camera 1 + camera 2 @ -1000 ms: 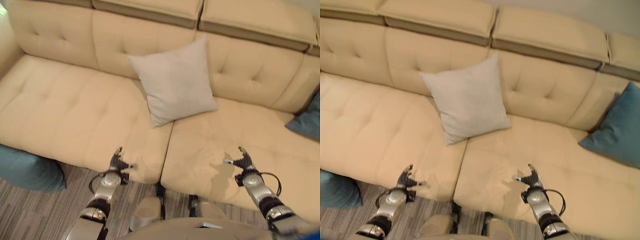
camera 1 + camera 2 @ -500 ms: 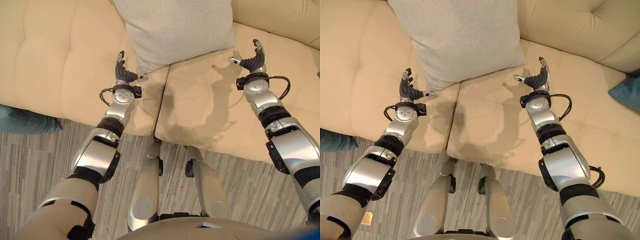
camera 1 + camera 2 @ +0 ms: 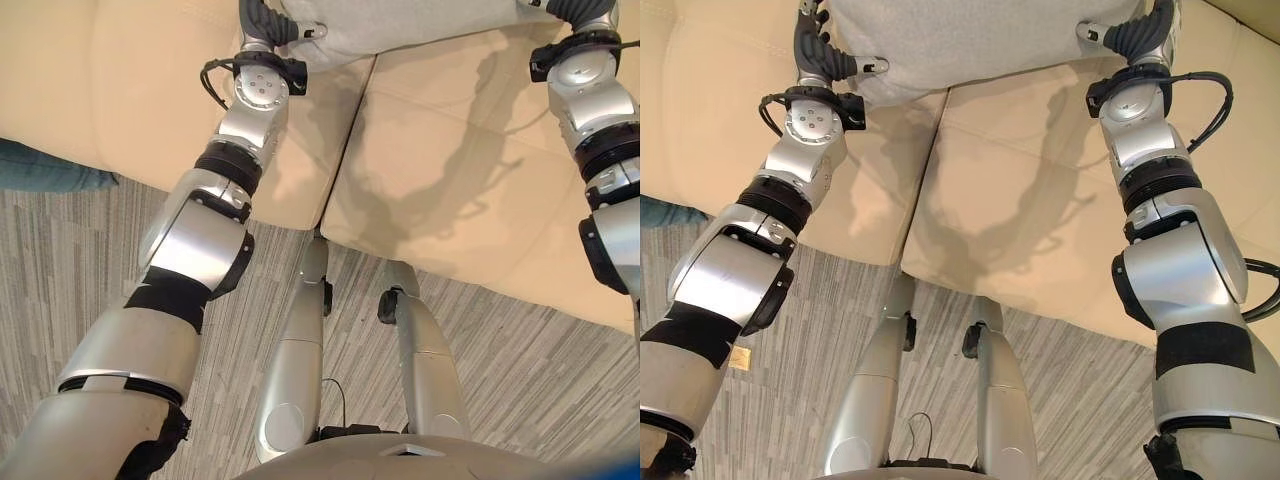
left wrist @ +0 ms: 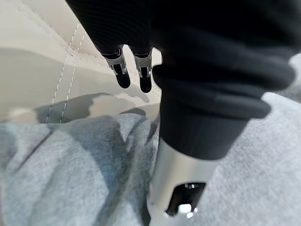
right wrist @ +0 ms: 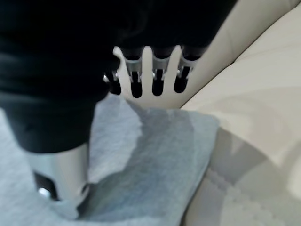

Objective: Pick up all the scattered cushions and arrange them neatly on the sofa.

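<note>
Left robot hand (image 3: 818, 47) and right robot hand (image 3: 1140, 35), fingers straight, flank grey cushion (image 3: 960, 40) on sofa (image 3: 1030, 190)

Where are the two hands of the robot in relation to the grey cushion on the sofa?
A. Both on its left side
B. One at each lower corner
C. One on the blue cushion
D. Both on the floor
B: the left hand and the right hand flank the grey cushion at its two lower corners, on the sofa.

Bare sofa seat (image 3: 1030, 180) lies open below the grey cushion (image 3: 960, 40).
</note>
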Motion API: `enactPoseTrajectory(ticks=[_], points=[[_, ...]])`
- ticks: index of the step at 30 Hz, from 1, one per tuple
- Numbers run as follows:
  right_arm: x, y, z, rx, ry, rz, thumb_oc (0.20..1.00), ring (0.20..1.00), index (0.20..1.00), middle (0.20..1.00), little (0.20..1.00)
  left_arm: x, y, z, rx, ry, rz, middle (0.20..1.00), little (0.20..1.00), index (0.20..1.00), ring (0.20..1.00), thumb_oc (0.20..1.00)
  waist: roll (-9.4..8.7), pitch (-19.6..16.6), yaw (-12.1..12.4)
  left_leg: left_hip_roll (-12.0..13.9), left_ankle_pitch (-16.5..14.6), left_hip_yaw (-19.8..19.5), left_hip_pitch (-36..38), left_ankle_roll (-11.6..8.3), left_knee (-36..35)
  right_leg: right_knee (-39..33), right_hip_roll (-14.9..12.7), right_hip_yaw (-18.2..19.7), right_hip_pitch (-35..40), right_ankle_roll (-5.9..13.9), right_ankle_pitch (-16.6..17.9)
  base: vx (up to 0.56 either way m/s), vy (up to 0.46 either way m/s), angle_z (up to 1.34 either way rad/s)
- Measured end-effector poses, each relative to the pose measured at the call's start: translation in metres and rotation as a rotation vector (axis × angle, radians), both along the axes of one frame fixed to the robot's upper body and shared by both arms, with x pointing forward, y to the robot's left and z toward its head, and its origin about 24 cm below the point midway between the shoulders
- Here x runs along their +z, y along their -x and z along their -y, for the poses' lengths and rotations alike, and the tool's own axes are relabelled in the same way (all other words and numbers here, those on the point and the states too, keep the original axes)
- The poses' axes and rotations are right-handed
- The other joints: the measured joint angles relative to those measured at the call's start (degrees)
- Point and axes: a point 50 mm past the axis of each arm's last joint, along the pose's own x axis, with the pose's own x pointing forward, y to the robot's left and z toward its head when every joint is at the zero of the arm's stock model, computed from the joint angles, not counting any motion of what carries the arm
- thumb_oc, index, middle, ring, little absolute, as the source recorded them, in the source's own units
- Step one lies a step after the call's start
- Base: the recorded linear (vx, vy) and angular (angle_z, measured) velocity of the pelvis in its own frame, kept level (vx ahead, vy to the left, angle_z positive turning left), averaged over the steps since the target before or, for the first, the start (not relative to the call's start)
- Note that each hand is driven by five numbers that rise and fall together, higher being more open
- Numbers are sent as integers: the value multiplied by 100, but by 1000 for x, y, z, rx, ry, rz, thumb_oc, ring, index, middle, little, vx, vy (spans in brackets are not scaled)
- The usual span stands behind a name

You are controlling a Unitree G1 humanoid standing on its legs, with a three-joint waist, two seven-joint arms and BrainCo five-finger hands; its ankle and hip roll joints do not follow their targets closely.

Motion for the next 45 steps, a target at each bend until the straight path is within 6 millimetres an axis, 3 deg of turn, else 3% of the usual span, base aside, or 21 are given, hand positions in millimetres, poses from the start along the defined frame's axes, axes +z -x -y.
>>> enactPoseTrajectory(ticks=[3,4,5,9,15,24,30,37,40,45], points=[[21,4,1,-15,20,40,1000,1000,1000,1000,1000,14,2,12,-36,3,32,1000,1000,1000,1000,1000,14,-13,39,10,0,-38,-277,-1,55,257,-7,-7,-370,0,-54,2,-4,-1],[36,8,3,-22,31,75,416,416,416,416,416,29,4,14,-41,-4,69,1000,1000,1000,1000,1000,19,-9,33,-1,45,-41,-455,-35,75,379,-32,-7,-600,-1,-54,6,-21,-4],[39,8,1,-17,39,81,200,200,200,200,200,36,5,17,-48,-7,85,1000,1000,1000,1000,1000,20,-9,38,-16,83,-36,-526,-37,77,473,-59,-6,-713,4,-58,0,0,0],[56,16,8,-36,42,142,200,200,200,200,200,44,13,38,-130,-35,142,1000,1000,1000,1000,1000,139,-71,122,-100,97,-144,-768,-120,66,984,-177,1,-1178,69,-266,1,-13,5],[55,17,2,-3,-33,199,200,200,200,200,200,47,14,36,-131,-35,158,1000,1000,1000,1000,1000,155,-69,38,-190,156,-132,-766,-71,71,1258,-301,17,-1299,116,-395,0,34,5],[44,12,-43,105,-29,249,200,200,200,200,200,53,11,-7,15,-51,145,1000,1000,1000,1000,1000,155,-69,-313,-234,194,75,-611,-24,77,1423,-366,191,-1303,90,-402,4,81,-4],[23,13,-72,163,-71,290,200,200,200,200,200,57,12,-29,83,-70,145,1000,1000,1000,1000,1000,160,-69,-474,-244,192,265,-519,-23,7,1421,-367,377,-1321,68,-375,14,92,-8],[3,15,-84,179,-42,287,200,200,200,200,200,60,14,-36,132,-60,161,1000,1000,1000,1000,1000,160,-69,-580,-248,193,340,-494,-23,-11,1377,-360,461,-1321,79,-340,9,55,-4],[-9,18,-103,227,-86,296,200,200,200,200,200,64,16,-49,170,-56,166,1000,1000,1000,1000,1000,161,-69,-658,-249,192,460,-495,-23,-35,1247,-351,551,-1318,92,-236,18,54,-10],[-23,23,-117,289,-97,294,200,200,200,200,200,70,19,-61,218,-52,184,1000,1000,1000,1000,1000,163,-70,-763,-244,193,497,-495,-23,-79,1092,-322,616,-1296,106,-125,2,16,-5]])
